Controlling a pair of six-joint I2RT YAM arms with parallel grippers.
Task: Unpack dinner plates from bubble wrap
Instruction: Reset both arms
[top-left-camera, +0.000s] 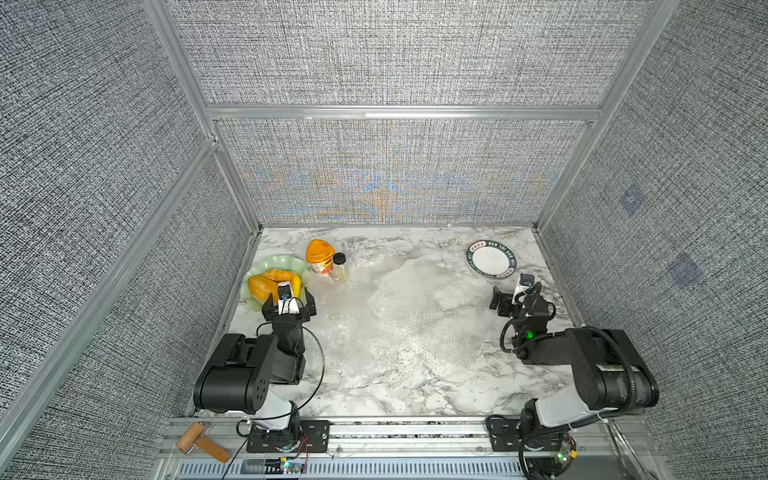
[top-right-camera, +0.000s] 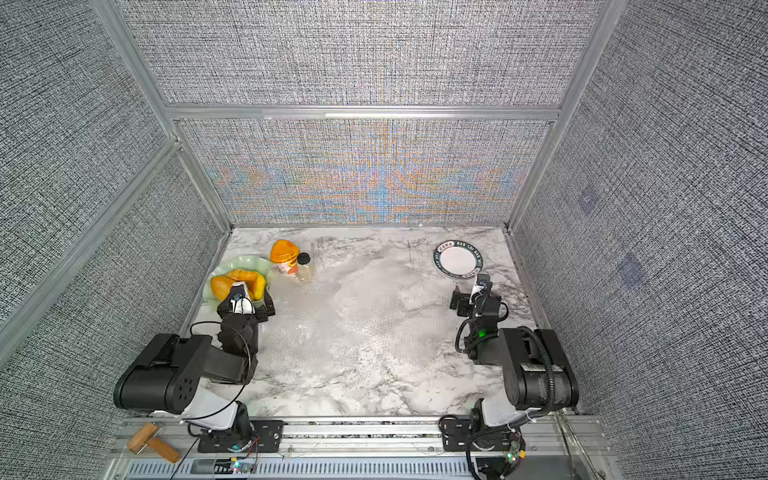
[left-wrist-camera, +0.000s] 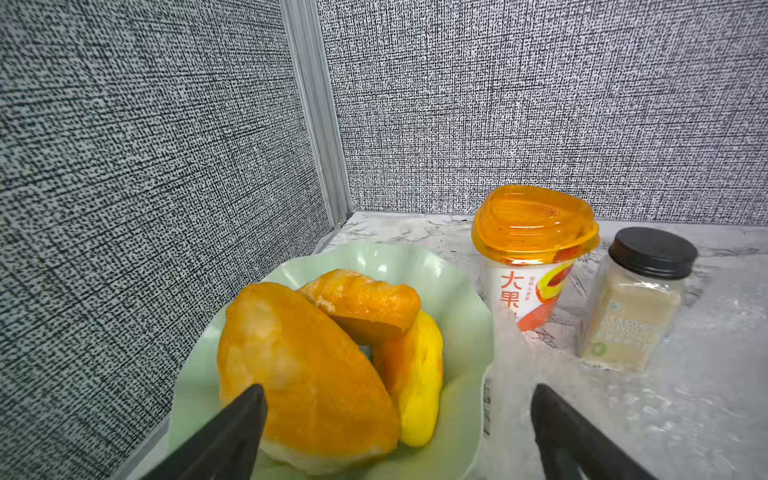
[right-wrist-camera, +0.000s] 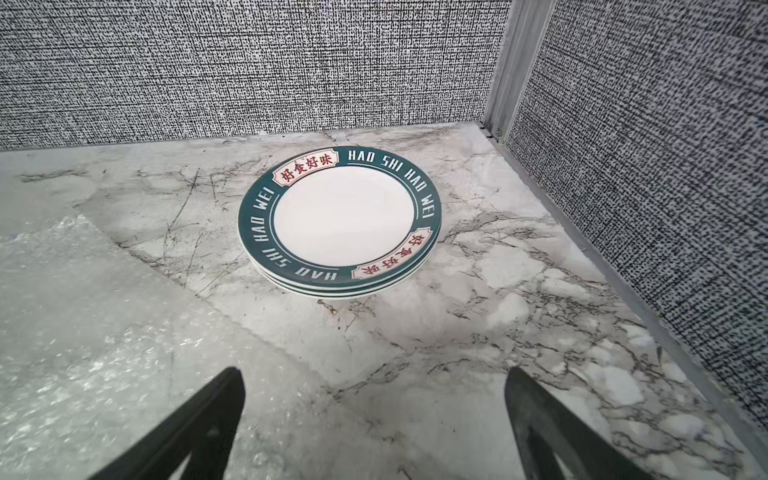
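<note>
Green-rimmed dinner plate (top-right-camera: 457, 259) sits near the table's (top-right-camera: 374, 395) far right corner; bubble wrap (top-right-camera: 374, 307) sprawls across the middle.

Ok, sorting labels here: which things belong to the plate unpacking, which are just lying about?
Job: stacked white plates with green lettered rim; clear crinkly bubble wrap.
Lying about: wavy pale green dish of orange food; orange-lidded cup; black-capped jar; wooden roller.

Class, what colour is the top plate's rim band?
Dark green, white lettering; plate clearest in right wrist view.
</note>
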